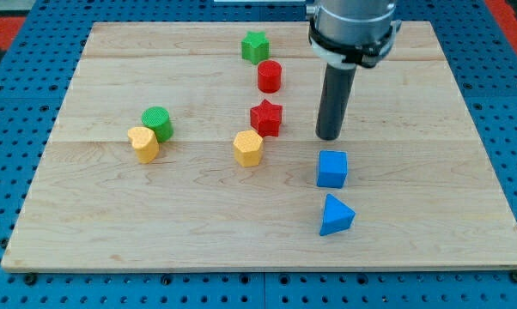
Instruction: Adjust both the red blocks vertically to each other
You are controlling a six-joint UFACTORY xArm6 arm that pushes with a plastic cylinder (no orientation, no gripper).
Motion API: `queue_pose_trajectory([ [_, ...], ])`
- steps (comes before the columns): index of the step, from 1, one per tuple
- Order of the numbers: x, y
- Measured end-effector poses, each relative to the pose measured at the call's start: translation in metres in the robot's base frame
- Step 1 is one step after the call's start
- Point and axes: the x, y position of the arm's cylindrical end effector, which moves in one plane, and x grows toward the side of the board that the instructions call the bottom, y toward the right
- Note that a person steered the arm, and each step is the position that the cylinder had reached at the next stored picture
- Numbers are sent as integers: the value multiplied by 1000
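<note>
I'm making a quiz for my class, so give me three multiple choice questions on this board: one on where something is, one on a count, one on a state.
1. Where is the tip?
A. the view's right of the red star
B. the view's left of the green cylinder
C. below the blue triangle

2. How many blue blocks?
A. one
B. two
C. three

3. The red blocks are:
A. stacked
B. touching
C. apart

Answers:
1 A: my tip stands right of the red star.
2 B: blue cube, blue triangle.
3 C: bare board shows between red cylinder and star.

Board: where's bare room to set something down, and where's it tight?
Free: the view's left edge past the yellow block, the bottom strip below the blue wedge, the right side beyond my tip. Crowded: the centre column, red cylinder to red star.
</note>
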Motion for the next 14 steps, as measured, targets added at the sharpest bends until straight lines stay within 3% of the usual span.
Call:
queue_pose_trajectory([
  [1,-34,7],
  [2,-25,-12],
  [3,16,-15],
  [4,17,-57],
  [6,4,-61],
  [7,-33,-16],
  [8,-99,15],
  [9,-146,1],
  [11,-91,-10],
  [14,-100,-56],
])
